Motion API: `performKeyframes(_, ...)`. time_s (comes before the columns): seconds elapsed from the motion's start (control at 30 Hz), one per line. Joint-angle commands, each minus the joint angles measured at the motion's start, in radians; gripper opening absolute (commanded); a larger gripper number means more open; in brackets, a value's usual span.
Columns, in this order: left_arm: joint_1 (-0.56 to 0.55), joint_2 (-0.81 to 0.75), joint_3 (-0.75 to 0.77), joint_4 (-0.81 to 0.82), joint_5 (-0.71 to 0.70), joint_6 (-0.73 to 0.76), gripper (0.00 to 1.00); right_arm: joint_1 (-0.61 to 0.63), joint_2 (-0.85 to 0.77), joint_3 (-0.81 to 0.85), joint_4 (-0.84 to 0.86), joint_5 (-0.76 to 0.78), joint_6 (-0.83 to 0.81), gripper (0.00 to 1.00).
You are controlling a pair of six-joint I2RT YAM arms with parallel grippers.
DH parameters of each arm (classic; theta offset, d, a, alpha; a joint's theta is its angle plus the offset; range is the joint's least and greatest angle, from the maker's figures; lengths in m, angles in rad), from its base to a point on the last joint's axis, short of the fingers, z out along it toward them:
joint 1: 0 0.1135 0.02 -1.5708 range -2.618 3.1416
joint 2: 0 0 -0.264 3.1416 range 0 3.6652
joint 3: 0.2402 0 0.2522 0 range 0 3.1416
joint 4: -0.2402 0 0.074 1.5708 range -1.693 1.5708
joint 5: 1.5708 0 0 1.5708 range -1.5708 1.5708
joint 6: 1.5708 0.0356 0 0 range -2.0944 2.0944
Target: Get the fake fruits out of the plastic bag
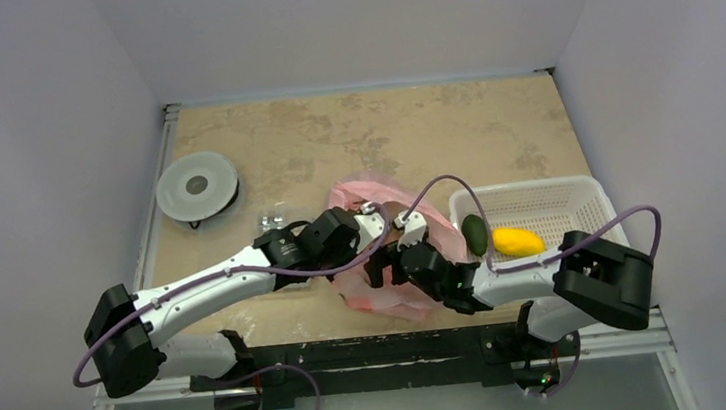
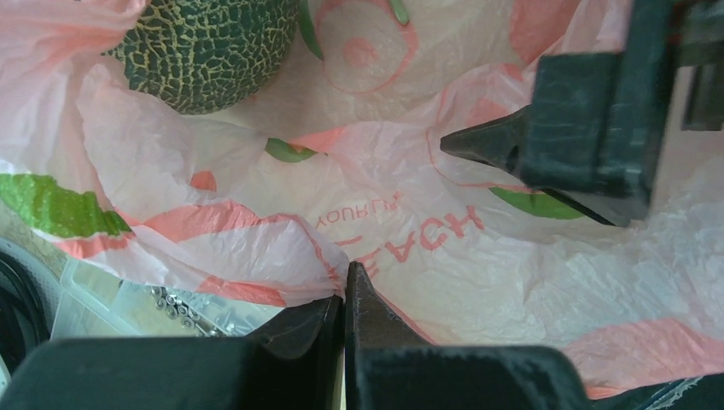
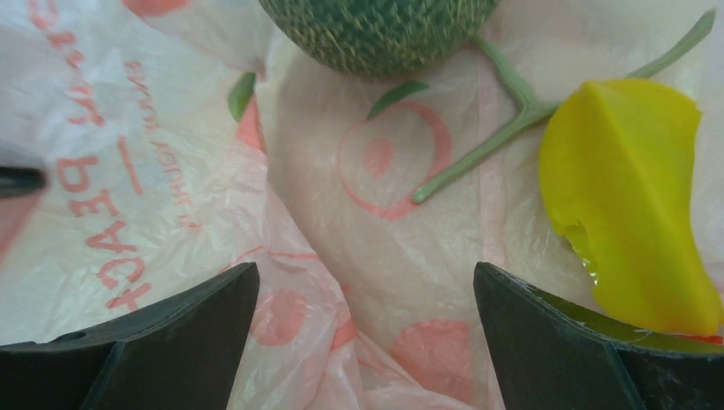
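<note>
Three pale walls [image 1: 351, 20], mottled tabletop [image 1: 452, 126], pink bag [image 1: 401, 305]

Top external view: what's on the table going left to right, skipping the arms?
grey round disc → clear box of small parts → pink plastic bag → dark green fruit → yellow fruit. Both fruits lie in the white basket.
</note>
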Motion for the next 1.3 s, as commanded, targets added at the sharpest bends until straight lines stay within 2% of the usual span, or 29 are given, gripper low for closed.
performKeyframes(0.0, -0.019, 0.020, -0.015, 0.033, -0.029, 0.000, 0.00, 0.000, -0.120, 0.010, -0.004, 0.068, 0.004, 0.99)
performKeyframes(0.23, -0.052, 0.055, -0.011, 0.033, -0.047, 0.008, 0.00, -0.053, -0.190, 0.081, -0.123, 0.109, -0.115, 0.99)
performKeyframes(0.43, -0.053, 0.019, -0.022, 0.044, -0.061, 0.009, 0.00, -0.192, -0.146, 0.123, -0.219, 0.081, -0.086, 0.99)
performKeyframes(0.57, -0.053, -0.001, -0.024, 0.044, -0.076, 0.016, 0.00, -0.194, -0.074, 0.177, -0.272, 0.087, -0.092, 0.99)
performKeyframes(0.73, -0.053, -0.026, -0.029, 0.049, -0.092, 0.023, 0.00, -0.195, 0.066, 0.270, -0.377, 0.205, -0.092, 0.99)
performKeyframes(0.93, -0.053, -0.074, -0.032, 0.049, -0.102, 0.027, 0.00, -0.195, 0.144, 0.415, -0.409, 0.266, -0.214, 0.99)
performKeyframes(1.03, -0.053, -0.094, -0.033, 0.043, -0.114, 0.029, 0.00, -0.198, 0.202, 0.447, -0.362, 0.322, -0.293, 0.99)
performKeyframes(1.17, -0.053, -0.099, -0.032, 0.035, -0.133, 0.029, 0.00, -0.205, 0.300, 0.472, -0.354, 0.327, -0.304, 0.99)
performKeyframes(1.27, -0.054, -0.094, -0.028, 0.029, -0.144, 0.030, 0.00, -0.206, 0.349, 0.475, -0.372, 0.267, -0.262, 0.99)
